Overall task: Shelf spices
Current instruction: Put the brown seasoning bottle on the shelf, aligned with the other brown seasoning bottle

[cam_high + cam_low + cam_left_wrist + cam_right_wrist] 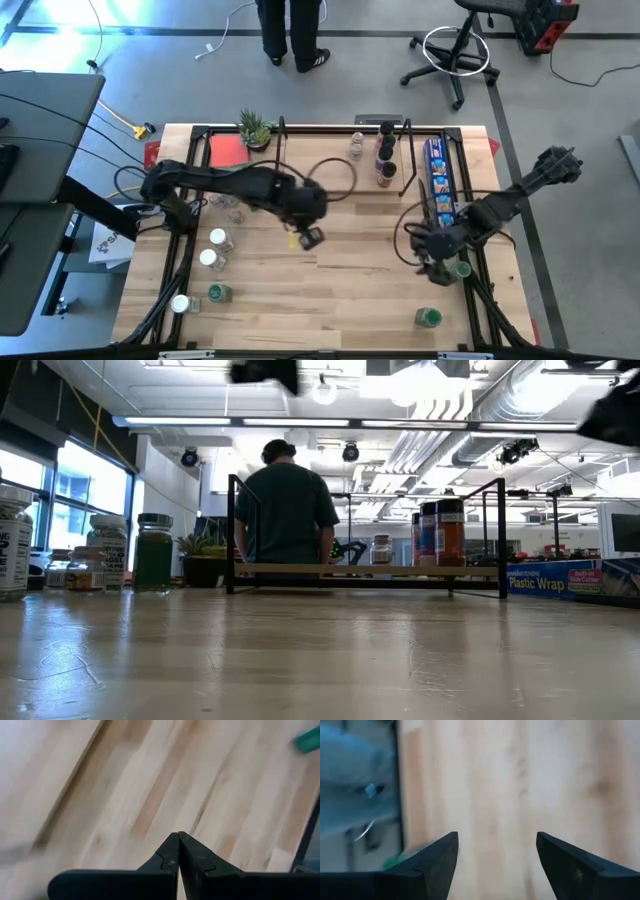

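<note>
The shelf [345,175] stands at the table's far middle. Several spices rest by their bases on its board [357,146] [386,134] [385,171]; the low view shows them too [450,532]. More spices stand at the table's left [218,238] [210,259] [217,293] and near right [430,317]. My left gripper [311,238] hangs shut over the bare middle of the table [178,837]. My right gripper [437,274] is open above the right side, next to a green-topped jar [460,268]. Nothing is between its fingers [497,840].
A long blue box [438,180] lies along the shelf's right side. A small potted plant [255,128] and a red sheet [228,152] sit at the far left. Black frame rails run along both table sides. A person stands beyond the far edge [285,505].
</note>
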`<state>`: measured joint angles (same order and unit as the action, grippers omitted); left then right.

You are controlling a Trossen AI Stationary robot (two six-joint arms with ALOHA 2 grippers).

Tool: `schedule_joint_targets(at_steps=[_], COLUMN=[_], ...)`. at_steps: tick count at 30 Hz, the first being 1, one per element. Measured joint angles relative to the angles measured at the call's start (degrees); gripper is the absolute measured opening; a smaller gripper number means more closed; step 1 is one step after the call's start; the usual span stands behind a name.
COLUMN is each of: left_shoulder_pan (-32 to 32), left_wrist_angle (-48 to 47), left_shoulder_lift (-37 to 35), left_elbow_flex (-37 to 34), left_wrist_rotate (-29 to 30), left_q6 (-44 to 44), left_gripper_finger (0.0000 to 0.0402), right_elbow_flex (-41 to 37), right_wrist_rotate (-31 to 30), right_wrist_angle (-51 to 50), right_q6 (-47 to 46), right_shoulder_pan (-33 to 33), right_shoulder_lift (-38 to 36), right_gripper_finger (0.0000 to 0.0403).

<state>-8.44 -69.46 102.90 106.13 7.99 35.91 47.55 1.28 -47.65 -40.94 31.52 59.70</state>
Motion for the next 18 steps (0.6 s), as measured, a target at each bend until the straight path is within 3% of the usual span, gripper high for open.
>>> schedule_joint_targets(at_steps=[6, 12, 18], left_shoulder_pan=[-1.2, -3.5, -0.7], left_wrist_angle=[-20.5, -20.6, -19.4], left_shoulder_lift=[-5.1, -11.2, -16.8], left_elbow_flex=[-0.8, -10.1, -24.9], left_wrist_rotate=[-3.4, -8.9, -9.5], left_q6=[22.0, 34.4, 39.4], left_gripper_finger=[0.0031, 0.0113, 0.0197], right_elbow_flex=[0.3, 2.7, 4.7], right_wrist_rotate=[-10.5, -15.4, -18.3], right_wrist_angle=[0.5, 0.6, 2.8], right_q6=[2.4, 2.4, 6.7], right_shoulder_pan=[-7.1, -13.5, -16.7], right_shoulder_lift=[0.2, 0.2, 0.2], right_gripper_finger=[0.0264, 0.0264, 0.0263])
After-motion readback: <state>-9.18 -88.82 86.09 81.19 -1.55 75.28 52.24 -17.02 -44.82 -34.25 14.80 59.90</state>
